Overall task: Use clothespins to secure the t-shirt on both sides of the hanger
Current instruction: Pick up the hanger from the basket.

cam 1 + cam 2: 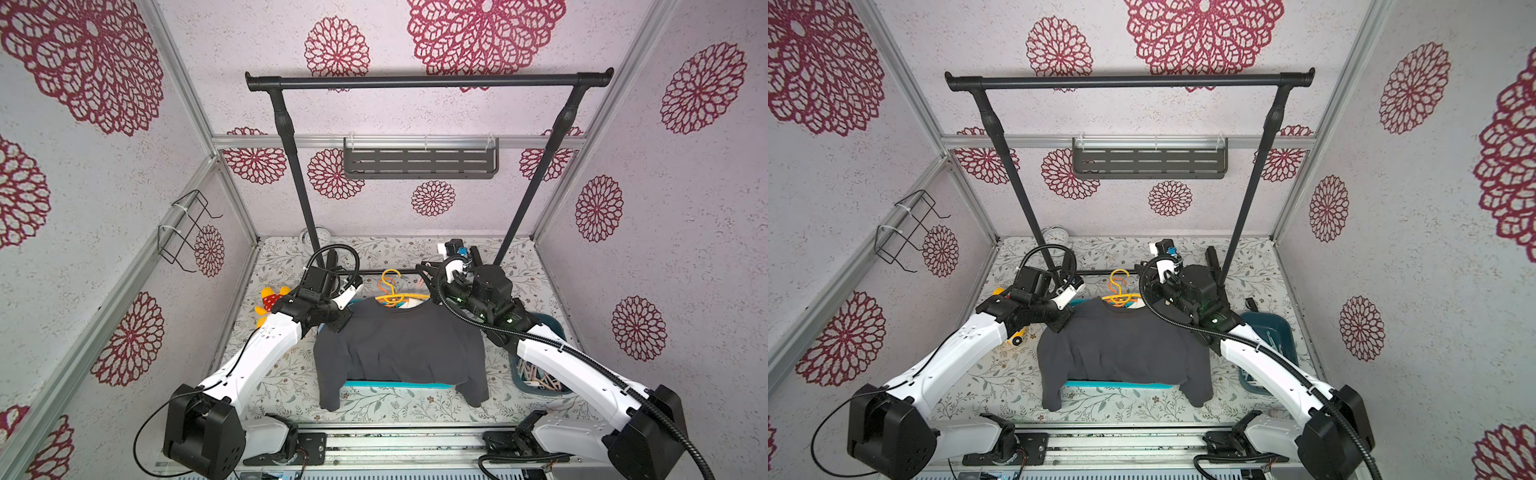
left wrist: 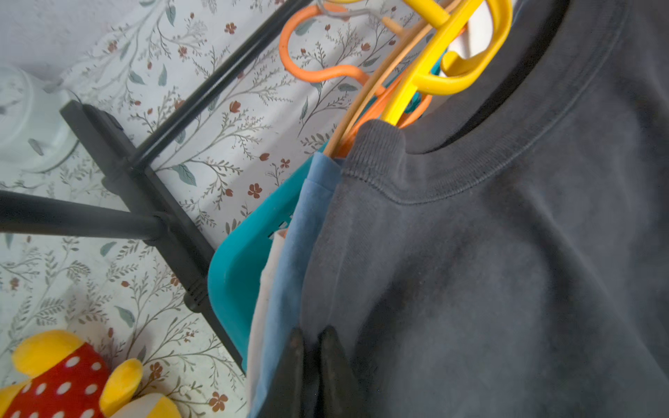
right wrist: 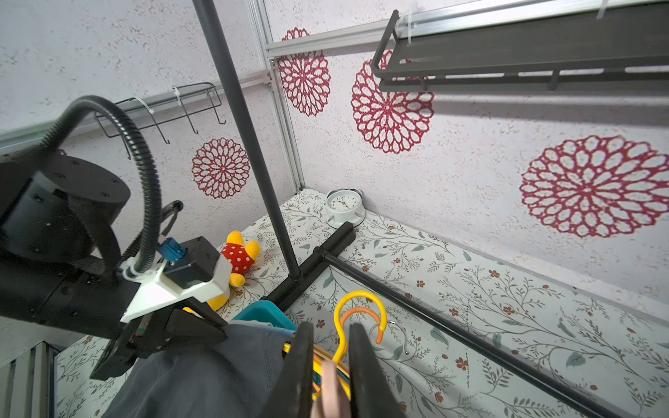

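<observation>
wallpaper [image 1: 478, 120] with crimson rosettes [image 1: 433, 198] rings a floral tabletop [image 1: 291, 386]. left claw [image 2: 313, 331], pressed together, meets a dark grey t-shirt [image 2: 488, 271]; right claw [image 3: 331, 327] pinches a pink plastic clothespin [image 3: 330, 387].

No legible text (clock [image 3: 343, 203] numerals too small)

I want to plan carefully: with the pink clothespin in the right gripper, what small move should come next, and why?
Probably ease the right gripper down toward the t-shirt shoulder nearest it. It grips a pink clothespin by the yellow hanger, not yet on cloth, while the left gripper is shut on the t-shirt's other shoulder, apparently steadying it.
</observation>
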Robot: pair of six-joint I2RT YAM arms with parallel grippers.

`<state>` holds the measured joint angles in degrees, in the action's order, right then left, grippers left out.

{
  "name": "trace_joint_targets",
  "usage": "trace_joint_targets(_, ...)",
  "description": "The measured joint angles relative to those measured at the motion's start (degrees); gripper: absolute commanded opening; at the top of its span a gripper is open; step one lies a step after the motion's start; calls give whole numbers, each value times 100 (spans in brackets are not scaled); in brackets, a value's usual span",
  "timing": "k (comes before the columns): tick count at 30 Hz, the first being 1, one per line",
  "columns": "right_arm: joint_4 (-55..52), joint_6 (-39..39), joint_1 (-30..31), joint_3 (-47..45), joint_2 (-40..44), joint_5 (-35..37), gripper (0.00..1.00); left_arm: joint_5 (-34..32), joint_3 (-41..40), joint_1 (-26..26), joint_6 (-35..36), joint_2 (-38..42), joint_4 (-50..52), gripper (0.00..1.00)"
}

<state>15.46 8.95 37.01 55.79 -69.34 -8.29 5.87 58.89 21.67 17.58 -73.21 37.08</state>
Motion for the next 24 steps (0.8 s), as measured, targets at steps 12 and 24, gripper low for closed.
trace_joint_targets(12, -114, -61, 103, 365, 44, -820, 0, -780, -361, 697, 481, 1119, -468, 0)
trace_joint_targets(24, 50, -247, 577, 697, -459, -1449, 0, -1266, -791, 1344, 1141, 1950, -1294, 0)
